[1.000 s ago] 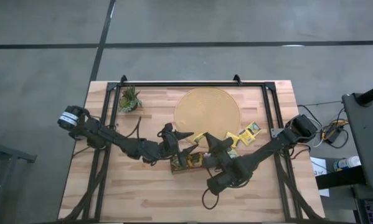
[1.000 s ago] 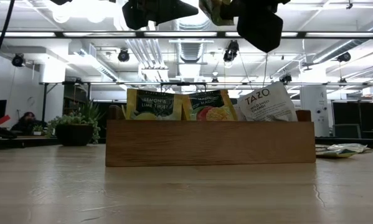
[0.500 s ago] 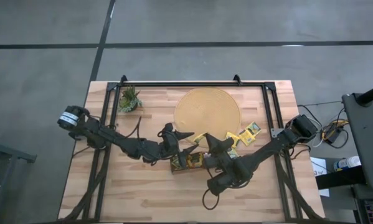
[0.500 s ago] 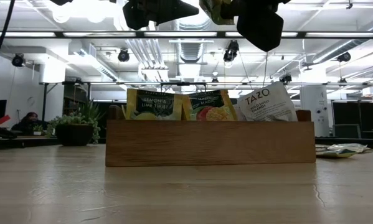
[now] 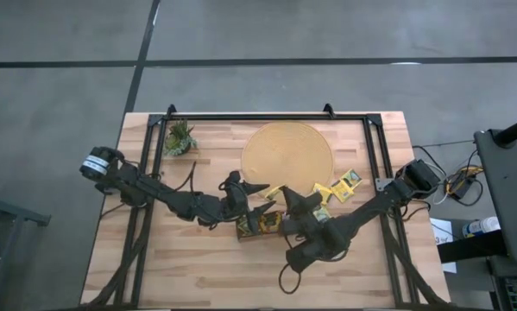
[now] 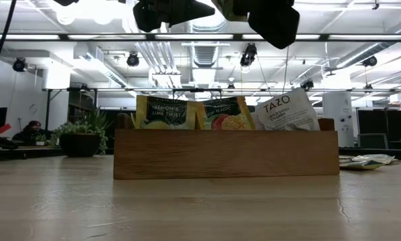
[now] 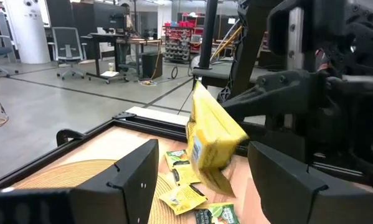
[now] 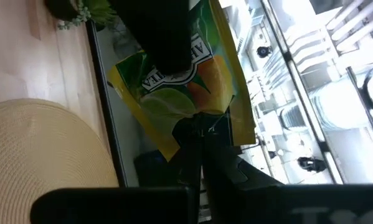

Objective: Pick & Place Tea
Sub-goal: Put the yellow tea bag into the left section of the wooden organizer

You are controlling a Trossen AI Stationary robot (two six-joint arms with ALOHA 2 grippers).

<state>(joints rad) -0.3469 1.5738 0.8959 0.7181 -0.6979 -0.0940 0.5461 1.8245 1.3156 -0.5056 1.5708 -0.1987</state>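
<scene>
My right gripper (image 5: 286, 200) is shut on a yellow-green tea sachet (image 7: 208, 140), held in the air above the wooden tray (image 5: 260, 226). My left gripper (image 5: 260, 188) is open and faces it. In the left wrist view its two fingers (image 7: 136, 171) stand on either side of the sachet, with gaps showing. In the low view the tray (image 6: 227, 154) rests flat on the table. Three sachets (image 6: 165, 112) stand upright in it, leaning on its walls. Both grippers (image 6: 170, 13) show only at that picture's top edge. My right gripper pinches the sachet by one edge (image 8: 202, 113) between its two shut fingers (image 8: 189, 146), which come at it level. The sachet is lifted clear of the tray. It sticks out tilted in front of the fingertips in the left wrist view.
A round woven mat (image 5: 287, 154) lies on the far middle of the table. Several loose sachets (image 5: 340, 186) lie at its right rim. A small green plant (image 5: 179, 138) stands at the far left. Black frame rails (image 5: 267, 117) run along the table's far edge and sides.
In the low view my right gripper has tipped slightly and sits a little higher, with the sachet still in its hold. The left gripper and the tray have kept still.
</scene>
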